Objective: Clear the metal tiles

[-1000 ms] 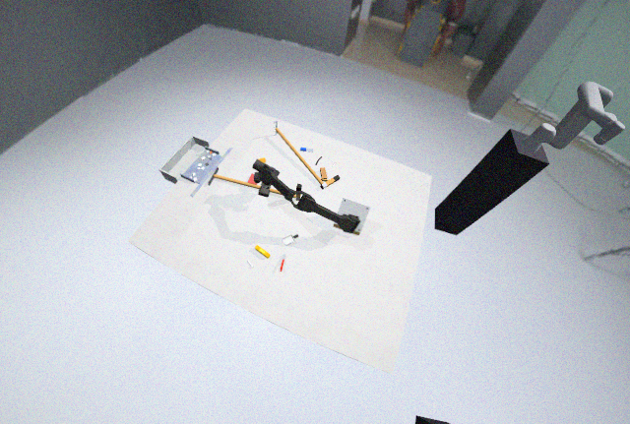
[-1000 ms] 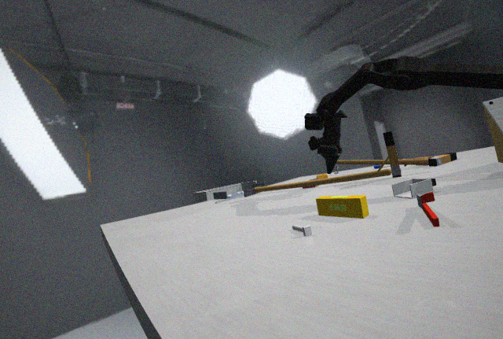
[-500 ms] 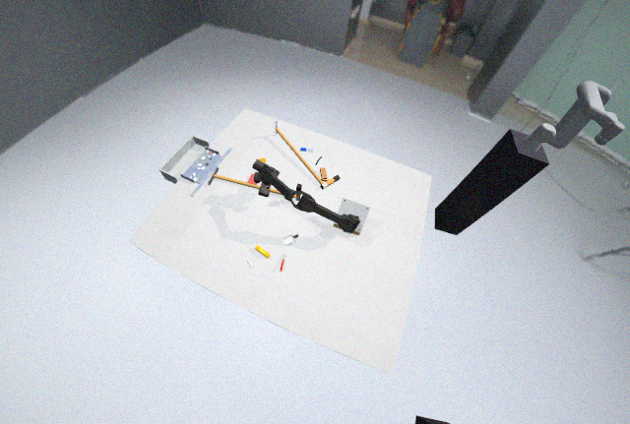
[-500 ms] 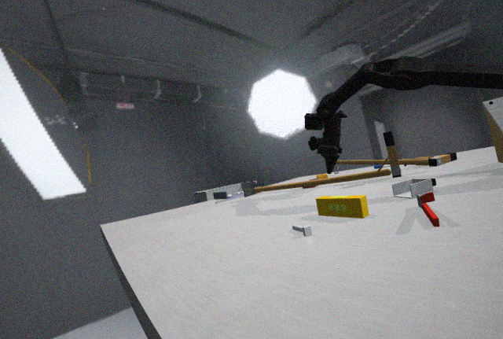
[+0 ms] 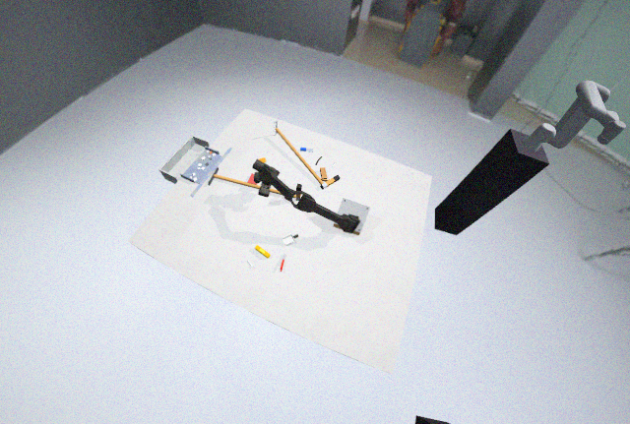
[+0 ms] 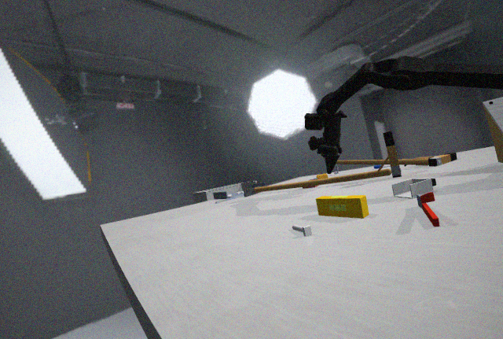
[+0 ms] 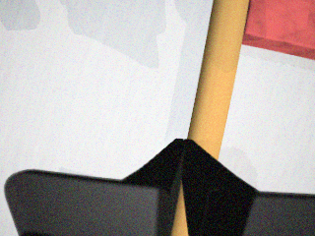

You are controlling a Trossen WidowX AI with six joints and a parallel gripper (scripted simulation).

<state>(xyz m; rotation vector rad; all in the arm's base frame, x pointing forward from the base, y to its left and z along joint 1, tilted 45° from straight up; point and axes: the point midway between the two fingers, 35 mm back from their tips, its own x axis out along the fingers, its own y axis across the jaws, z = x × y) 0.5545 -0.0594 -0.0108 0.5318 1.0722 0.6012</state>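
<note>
The steel bench plate (image 5: pixel 202 174) is at the far left of the table, with several small tiles on it; their exact number is unclear. The grey catch box (image 5: pixel 168 176) (image 6: pixel 248 188) adjoins its far side. The long scraper lies with its wide pale blade (image 5: pixel 201 186) along the plate's near edge and its wooden handle (image 5: pixel 233 178) (image 6: pixel 284 186) (image 7: pixel 217 74) pointing back toward the arm. My gripper (image 5: pixel 264 193) (image 6: pixel 329 171) (image 7: pixel 182 147) points down over the handle, shut and empty, its fingertips touching each other. The handle passes behind the fingers in the wrist view.
A red block (image 5: pixel 251 178) (image 7: pixel 283 25) lies beside the handle. A second long-handled tool (image 5: pixel 297 152) lies behind, near orange pieces (image 5: pixel 323 172) and a blue piece (image 5: pixel 303 149). A yellow block (image 5: pixel 262 251) (image 6: pixel 342 206) and a red item (image 5: pixel 282 265) are on the opposite side.
</note>
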